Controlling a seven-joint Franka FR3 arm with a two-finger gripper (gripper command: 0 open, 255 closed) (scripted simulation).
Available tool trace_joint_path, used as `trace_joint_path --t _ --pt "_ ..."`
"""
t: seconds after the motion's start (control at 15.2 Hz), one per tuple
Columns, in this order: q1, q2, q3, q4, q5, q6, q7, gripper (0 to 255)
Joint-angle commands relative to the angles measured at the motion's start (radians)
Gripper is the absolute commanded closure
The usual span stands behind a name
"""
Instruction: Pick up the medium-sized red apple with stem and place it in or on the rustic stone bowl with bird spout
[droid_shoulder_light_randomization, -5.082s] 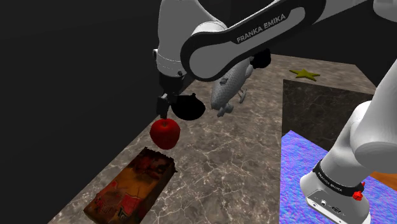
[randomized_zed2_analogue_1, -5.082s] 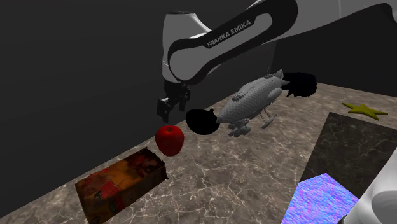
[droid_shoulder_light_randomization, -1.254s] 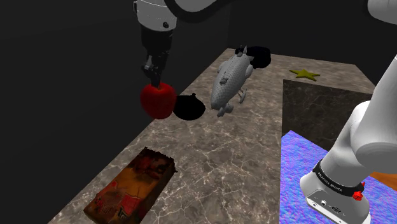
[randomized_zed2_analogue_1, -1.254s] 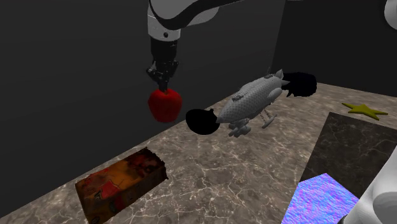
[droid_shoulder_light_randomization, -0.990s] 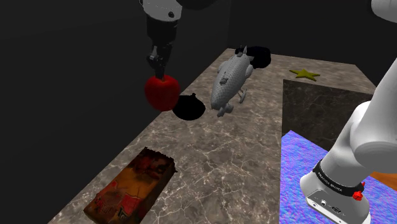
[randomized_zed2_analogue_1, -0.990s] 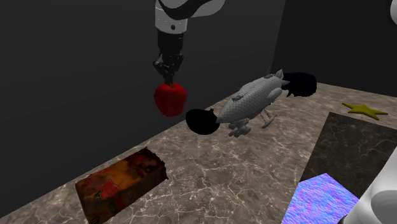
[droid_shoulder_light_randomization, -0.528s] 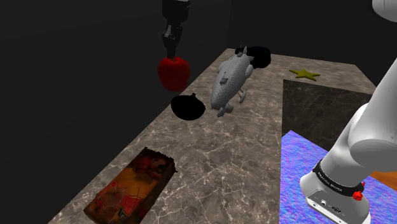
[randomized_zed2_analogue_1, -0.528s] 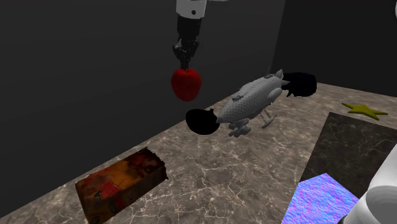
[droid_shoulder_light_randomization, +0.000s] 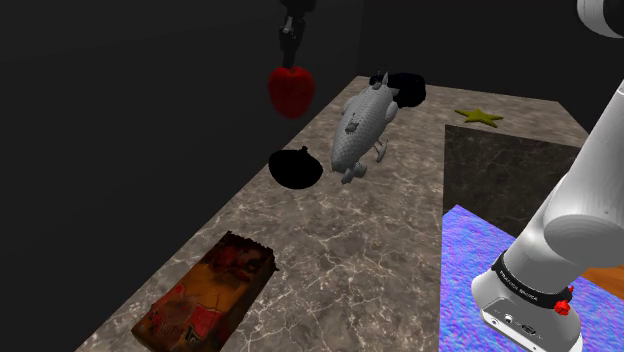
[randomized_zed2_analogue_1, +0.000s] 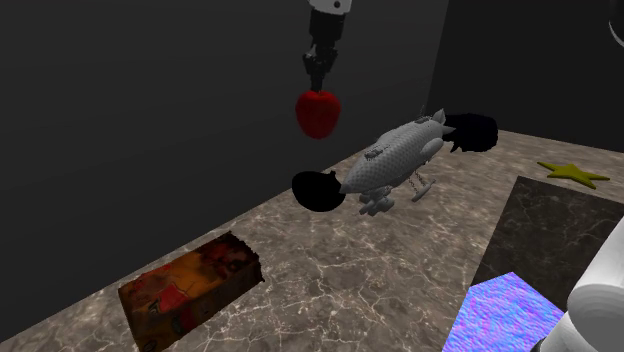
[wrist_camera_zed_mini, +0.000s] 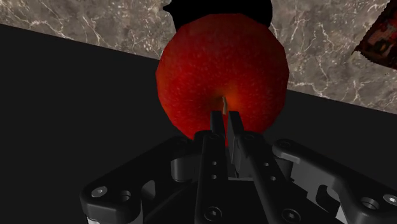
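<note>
Dangling by its stem, the red apple (droid_shoulder_light_randomization: 291, 90) hangs from the gripper (droid_shoulder_light_randomization: 290, 58), which is pinched narrow on it, up in the air at 12 o'clock from the black bowl (droid_shoulder_light_randomization: 295, 168) in the shoulder view.

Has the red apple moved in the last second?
Yes. The red apple, clasped by the black gripper, rose and shifted toward the grey blimp-shaped figure.

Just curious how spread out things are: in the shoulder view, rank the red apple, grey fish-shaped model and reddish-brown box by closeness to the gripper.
1. red apple: hanging by its stem from the gripper.
2. grey fish-shaped model: on the table, below and toward the view's right.
3. reddish-brown box: at the table's near end, lower left.
</note>
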Motion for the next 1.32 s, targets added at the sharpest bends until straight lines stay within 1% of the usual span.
trace_joint_path --t 0.0,0.59,1.25 --pt "-0.009 -0.003 -0.006 -0.011 0.005 0.008 -0.017 255" --pt "-0.014 -0.03 -0.009 -0.167 0.015 0.138 -0.023 255" --pt "-0.016 -0.034 -0.01 -0.307 0.016 0.274 -0.025 255"
